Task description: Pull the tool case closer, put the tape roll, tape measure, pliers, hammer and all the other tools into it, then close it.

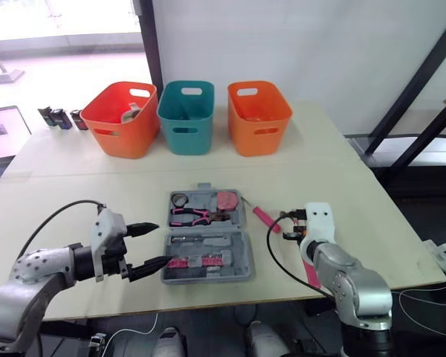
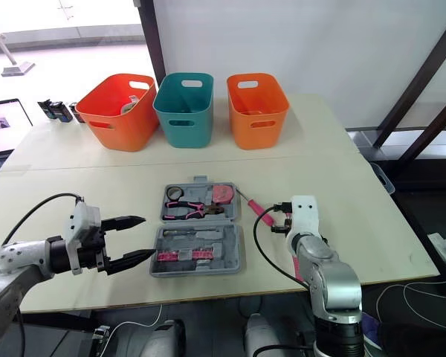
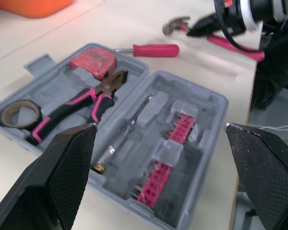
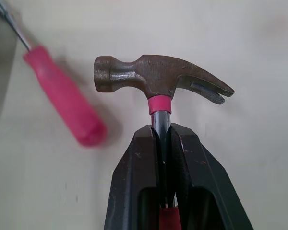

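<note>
The jaws of the right gripper (image 4: 162, 128) are clamping tight on the hammer (image 4: 158, 76), gripping its metal neck just below the pink collar. The head is sticking out past the fingertips, with the claw pointing away from the tool case (image 3: 216, 103). Whether the head is resting on the table (image 1: 342, 171) or hanging just above it cannot be told. Beside these jaws, on the case side, the screwdriver (image 4: 65, 98) is lying loose on the table.

The jaws of the left gripper (image 1: 162, 244) are standing wide apart, holding nothing and aiming at the tool case, which is lying open and flat just ahead of the fingertips. In the half nearer these jaws, pink bits (image 3: 180, 132) and a metal rod (image 3: 127, 132) are sitting in their slots. In the farther half, the pliers (image 3: 86, 103) are lying between the tape roll (image 3: 20, 114) and the tape measure (image 3: 93, 61). Well beyond the case, three bins (image 1: 186, 130) are standing in a row.
</note>
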Robot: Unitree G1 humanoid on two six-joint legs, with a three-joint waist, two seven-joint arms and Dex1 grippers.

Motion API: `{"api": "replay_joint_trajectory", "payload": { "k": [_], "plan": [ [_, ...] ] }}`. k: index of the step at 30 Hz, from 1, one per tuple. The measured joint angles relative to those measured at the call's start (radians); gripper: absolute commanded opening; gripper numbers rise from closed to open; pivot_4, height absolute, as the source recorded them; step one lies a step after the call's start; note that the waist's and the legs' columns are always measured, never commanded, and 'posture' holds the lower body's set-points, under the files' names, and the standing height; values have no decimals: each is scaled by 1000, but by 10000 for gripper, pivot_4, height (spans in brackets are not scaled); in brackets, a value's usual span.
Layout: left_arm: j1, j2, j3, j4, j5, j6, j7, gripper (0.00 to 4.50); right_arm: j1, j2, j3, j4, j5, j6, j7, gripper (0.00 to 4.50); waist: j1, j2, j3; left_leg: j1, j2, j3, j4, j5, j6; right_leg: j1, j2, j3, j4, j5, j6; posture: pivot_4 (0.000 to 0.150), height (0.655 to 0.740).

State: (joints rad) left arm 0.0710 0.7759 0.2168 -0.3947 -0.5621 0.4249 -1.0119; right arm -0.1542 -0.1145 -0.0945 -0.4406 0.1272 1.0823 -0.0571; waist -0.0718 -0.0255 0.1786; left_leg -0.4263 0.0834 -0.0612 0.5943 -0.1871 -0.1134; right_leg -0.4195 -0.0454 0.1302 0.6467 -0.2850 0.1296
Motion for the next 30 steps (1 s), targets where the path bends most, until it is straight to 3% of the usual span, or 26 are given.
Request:
{"api": "replay_joint_trajectory", "payload": {
  "k": [13,15,17,22,26,30],
  "plan": [
    [-3,-3,-8,6,9,-3,12,45000,20,29,11,151,-35,-154,-18,203,1,-1,0,0,0,0,0,0,0,0,0,0,0,0,0,1500,7400],
    [6,-3,-8,4,9,-3,14,45000,20,31,9,164,-35,-172,-18,9838,1,-1,-1,0,0,0,1,0,0,0,0,0,0,0,0,1500,7400],
    [11,-3,-8,3,9,-2,17,45000,20,31,-2,172,-35,-183,-17,16571,1,-2,-1,0,0,0,1,0,0,1,0,0,0,0,0,1500,7400],
    [16,-3,-7,-17,7,0,30,45000,20,8,-37,159,-24,-162,7,43045,0,-2,-1,0,0,0,1,0,0,0,0,0,0,0,0,1500,7400],
    [57,-2,9,-26,4,2,34,45000,-16,-162,-68,1,57,31,134,44695,2,1,1,-1,0,1,0,0,0,-1,0,1,0,0,0,1500,7400],
    [72,-2,24,-39,-5,2,37,45000,-176,-493,-74,-98,170,122,370,44695,2,1,1,0,0,1,1,0,0,-1,0,1,0,0,0,1500,7400]
  ]
}}
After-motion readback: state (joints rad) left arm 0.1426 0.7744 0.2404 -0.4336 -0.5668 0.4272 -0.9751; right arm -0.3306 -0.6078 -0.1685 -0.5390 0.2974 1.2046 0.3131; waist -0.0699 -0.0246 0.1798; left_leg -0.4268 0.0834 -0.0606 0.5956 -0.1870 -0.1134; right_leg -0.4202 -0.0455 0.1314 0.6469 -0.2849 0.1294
